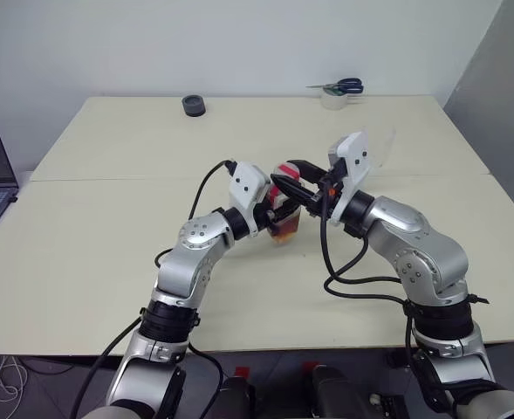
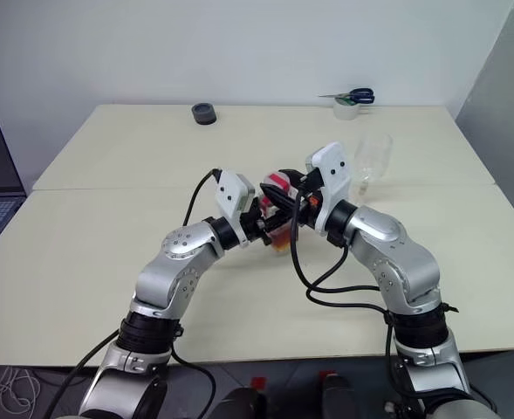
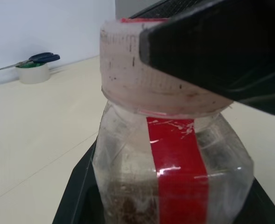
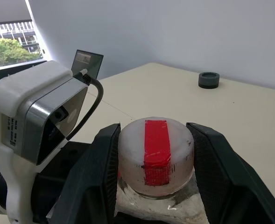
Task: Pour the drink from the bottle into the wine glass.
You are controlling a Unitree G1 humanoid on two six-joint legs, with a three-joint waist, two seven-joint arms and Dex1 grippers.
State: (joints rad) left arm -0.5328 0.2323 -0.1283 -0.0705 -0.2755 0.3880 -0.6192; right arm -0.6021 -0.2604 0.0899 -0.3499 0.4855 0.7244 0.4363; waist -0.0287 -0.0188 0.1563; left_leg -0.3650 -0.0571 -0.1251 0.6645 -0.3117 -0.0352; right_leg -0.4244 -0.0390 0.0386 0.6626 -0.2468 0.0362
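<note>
Both arms meet over the near middle of the table [image 1: 108, 262]. Left gripper [image 1: 278, 202] squeezes the bottle [image 3: 170, 177] upright by its body. Right gripper [image 4: 153, 154] sits around the cap [image 4: 155, 154], one finger on each side (squeezing or not, I cannot tell). Wine glass [image 2: 372, 157] stands far right.

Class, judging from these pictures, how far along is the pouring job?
Done: the left gripper is shut on the bottle. In hand: the right gripper's fingers flank the cap, which is on. Left: uncapping and pouring the drink into the wine glass standing apart.
</note>
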